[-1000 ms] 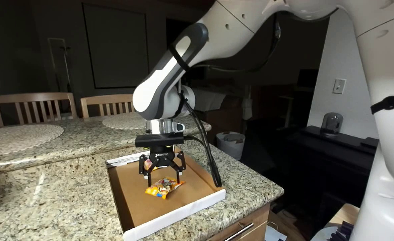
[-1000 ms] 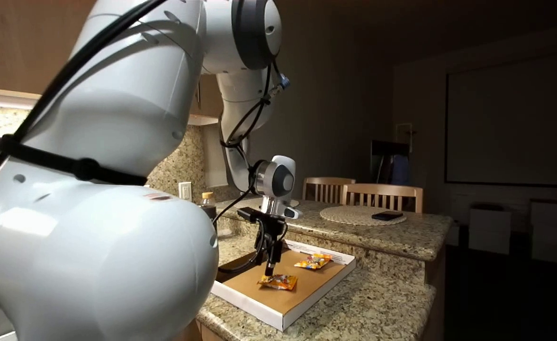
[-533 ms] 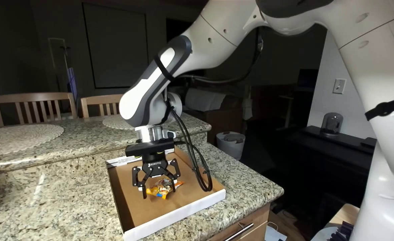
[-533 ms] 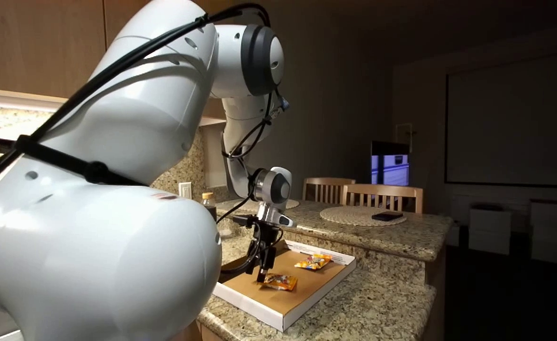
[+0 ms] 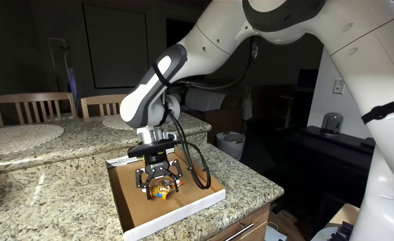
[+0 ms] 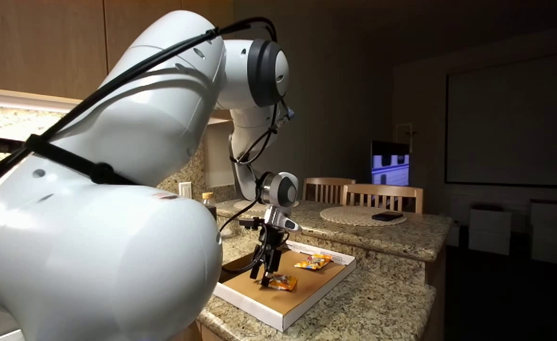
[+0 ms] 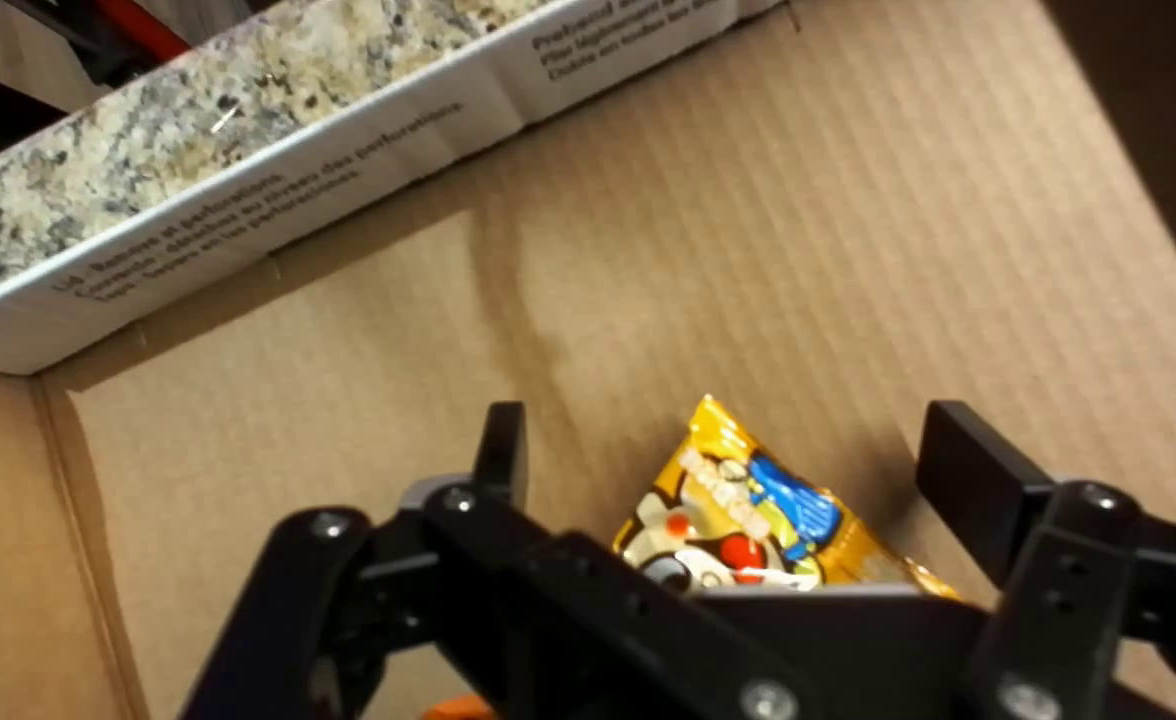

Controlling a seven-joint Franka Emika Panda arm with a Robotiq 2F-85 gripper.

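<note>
A: Where does the yellow packet [image 7: 738, 500] lie?
B: Near the middle of the shallow box [image 5: 175, 216]. The wrist view shows part of its cartoon print; the gripper [image 7: 733, 440] hides the rest.
A: And the jaws?
B: Spread wide, one to each side of the packet. In both exterior views one of them covers an end of it, so I can't tell whether they touch.
A: What else is in the box?
B: A second packet [image 6: 313, 262], nearer the box edge beside the raised ledge [image 6: 401, 237]. An orange patch [image 7: 458, 709] is cut off at the bottom of the wrist view; I can't say what it belongs to.
A: And the box itself?
B: On the tabletop [image 6: 363, 308], between that ledge and the edge above the drawer [image 5: 259, 217], near a rounded corner.
A: Further out?
B: A bottle [image 6: 208, 201], partly hidden behind the arm [image 6: 141, 104], and a dark flat object [image 6: 387, 216] on a woven mat [image 6: 349, 215]. Beyond the chairs [image 6: 382, 189], the room is too dim to make out much.
</note>
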